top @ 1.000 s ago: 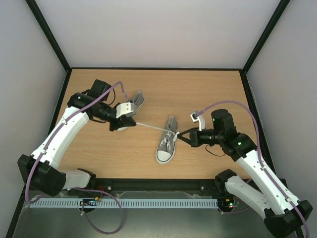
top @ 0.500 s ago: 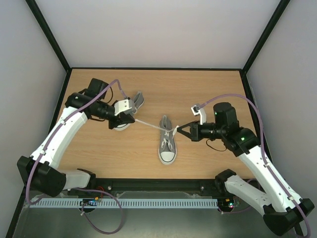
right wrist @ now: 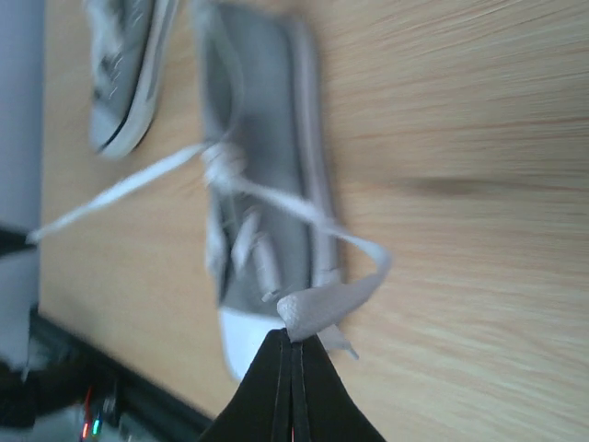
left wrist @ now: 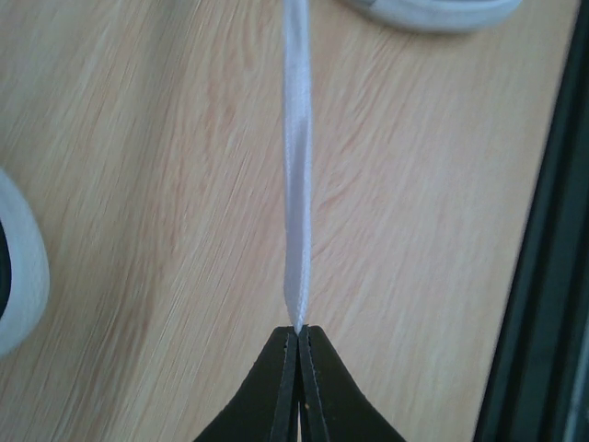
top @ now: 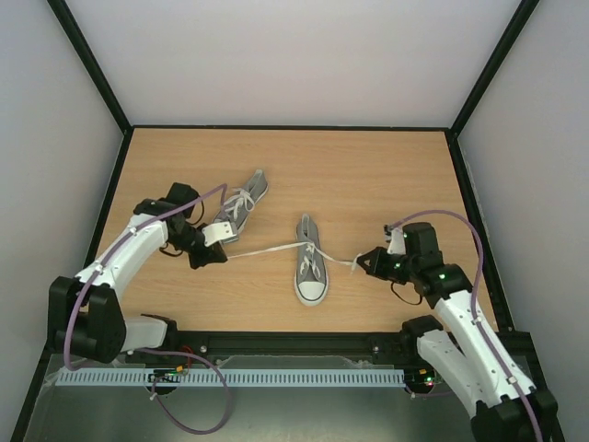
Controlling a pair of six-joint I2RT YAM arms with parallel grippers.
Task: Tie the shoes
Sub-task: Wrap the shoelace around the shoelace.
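One grey shoe (top: 310,269) lies mid-table with its white toe cap toward the near edge. Its white laces (top: 267,249) stretch out to both sides. My left gripper (top: 219,257) is shut on the left lace end (left wrist: 296,166), which runs taut from the fingertips (left wrist: 299,329). My right gripper (top: 361,264) is shut on a folded bit of the right lace (right wrist: 336,299), just right of that shoe (right wrist: 262,184). The second shoe (top: 241,204) lies tilted at the back left, beside the left arm, and shows too in the right wrist view (right wrist: 129,74).
Black frame rails (top: 294,343) edge the wooden table (top: 368,175) on all sides, with grey walls behind. The near rail (left wrist: 543,276) runs close beside the left gripper. White shoe soles (left wrist: 433,11) show at the edges of the left wrist view.
Both grippers have moved toward the near edge and outward, drawing the laces out to either side. The middle shoe swung straight, toe toward the near edge.
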